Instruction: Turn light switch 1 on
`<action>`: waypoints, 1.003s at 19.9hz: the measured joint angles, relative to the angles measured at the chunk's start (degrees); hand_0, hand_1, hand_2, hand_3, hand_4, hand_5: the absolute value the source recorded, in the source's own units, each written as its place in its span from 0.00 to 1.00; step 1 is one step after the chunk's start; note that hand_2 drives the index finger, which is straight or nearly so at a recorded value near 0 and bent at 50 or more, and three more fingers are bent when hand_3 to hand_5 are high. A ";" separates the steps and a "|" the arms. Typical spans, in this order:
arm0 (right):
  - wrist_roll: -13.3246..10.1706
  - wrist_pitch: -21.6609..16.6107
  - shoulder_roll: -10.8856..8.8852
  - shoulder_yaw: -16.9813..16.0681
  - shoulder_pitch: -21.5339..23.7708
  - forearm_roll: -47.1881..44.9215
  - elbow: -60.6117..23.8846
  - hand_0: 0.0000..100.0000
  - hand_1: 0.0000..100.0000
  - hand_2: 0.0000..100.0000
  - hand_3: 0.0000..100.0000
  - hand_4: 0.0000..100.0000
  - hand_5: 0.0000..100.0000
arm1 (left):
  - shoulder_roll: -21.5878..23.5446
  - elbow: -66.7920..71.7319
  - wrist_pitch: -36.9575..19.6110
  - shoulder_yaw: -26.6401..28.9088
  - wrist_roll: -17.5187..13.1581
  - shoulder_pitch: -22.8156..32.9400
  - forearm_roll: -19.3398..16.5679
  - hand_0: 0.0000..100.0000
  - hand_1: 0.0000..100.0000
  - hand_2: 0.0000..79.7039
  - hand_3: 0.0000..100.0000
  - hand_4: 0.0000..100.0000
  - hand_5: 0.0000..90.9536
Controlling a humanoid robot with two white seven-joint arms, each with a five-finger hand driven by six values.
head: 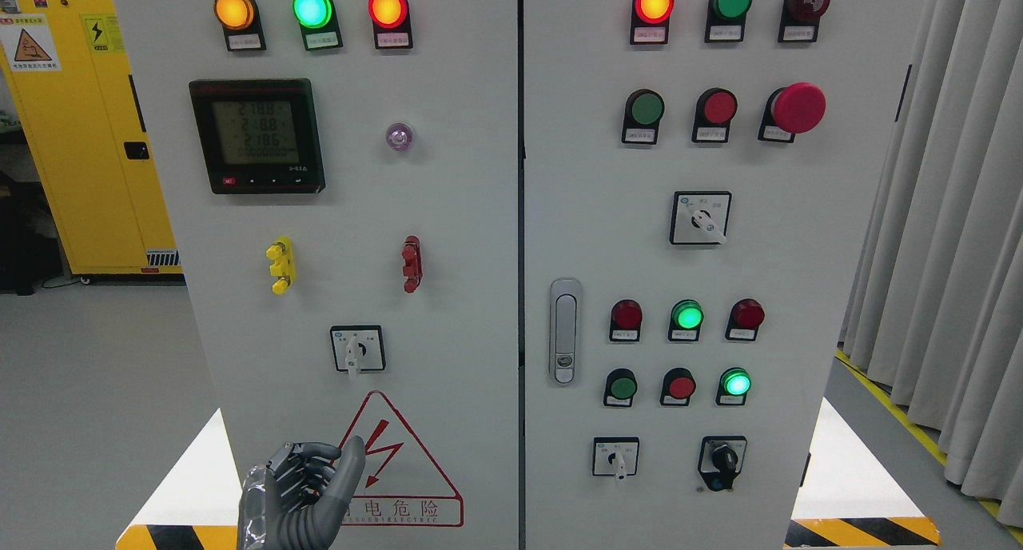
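— Where's the rotary switch [357,350]?
— On the smooth grey cabinet's [447,214] left door, square-plated, above the triangular warning sign [400,470].
— And the left hand [300,494]?
— Metallic grey, fingers curled, holding nothing.

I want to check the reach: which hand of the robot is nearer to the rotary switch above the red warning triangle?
Left. The left hand is low on the left door, below and left of the rotary switch. The right hand is not in view.
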 measured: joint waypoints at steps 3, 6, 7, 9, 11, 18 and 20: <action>0.00 0.00 0.00 0.00 0.00 0.00 0.00 0.00 0.50 0.04 0.00 0.00 0.00 | -0.14 0.05 1.30 -0.09 0.27 -1.15 -0.13 0.19 0.64 0.71 0.81 0.86 0.84; 0.00 0.00 0.00 0.00 0.00 0.00 0.00 0.00 0.50 0.04 0.00 0.00 0.00 | -0.28 0.10 2.19 -0.18 0.78 -2.26 -0.33 0.19 0.65 0.70 0.81 0.86 0.84; 0.00 0.00 0.00 0.00 0.00 0.00 0.00 0.00 0.50 0.04 0.00 0.00 0.00 | -0.33 0.12 2.33 -0.19 0.86 -2.57 -0.42 0.19 0.65 0.70 0.81 0.86 0.84; 0.00 0.00 0.00 0.00 0.00 0.00 0.00 0.00 0.50 0.04 0.00 0.00 0.00 | -0.44 0.25 2.56 -0.22 0.91 -3.30 -0.71 0.18 0.65 0.70 0.81 0.86 0.84; 0.00 0.00 0.00 0.00 0.00 0.00 0.00 0.00 0.50 0.04 0.00 0.00 0.00 | -0.54 0.41 3.58 -0.28 0.93 -4.11 -1.07 0.17 0.66 0.71 0.81 0.86 0.84; 0.00 0.00 0.00 0.00 -0.01 0.00 0.00 0.00 0.50 0.04 0.00 0.00 0.00 | -0.93 0.73 5.56 -0.64 1.08 -6.28 -2.43 0.16 0.66 0.71 0.82 0.86 0.84; 0.00 0.00 0.00 0.00 -0.01 0.00 0.00 0.00 0.50 0.04 0.00 0.00 0.00 | -1.00 0.78 5.68 -0.71 1.59 -6.60 -2.77 0.16 0.66 0.71 0.82 0.86 0.84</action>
